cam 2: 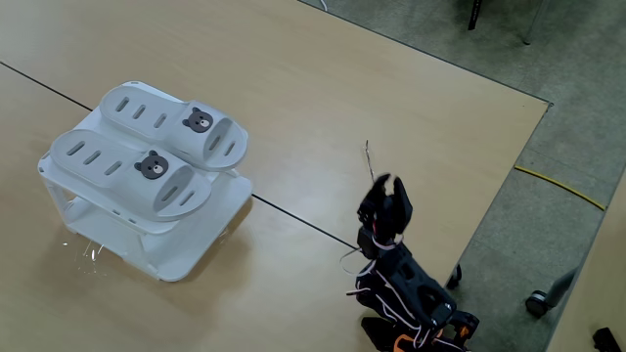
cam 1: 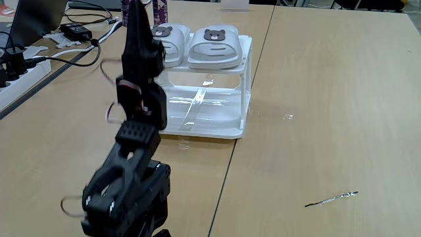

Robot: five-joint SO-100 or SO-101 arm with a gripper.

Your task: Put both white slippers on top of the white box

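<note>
The black robot arm stands folded in the foreground of a fixed view; in the other, its gripper points upward with fingers slightly parted, grasping nothing. Beyond, both white slippers lie side by side, bear badges up, atop the white box on the wooden table.
</note>
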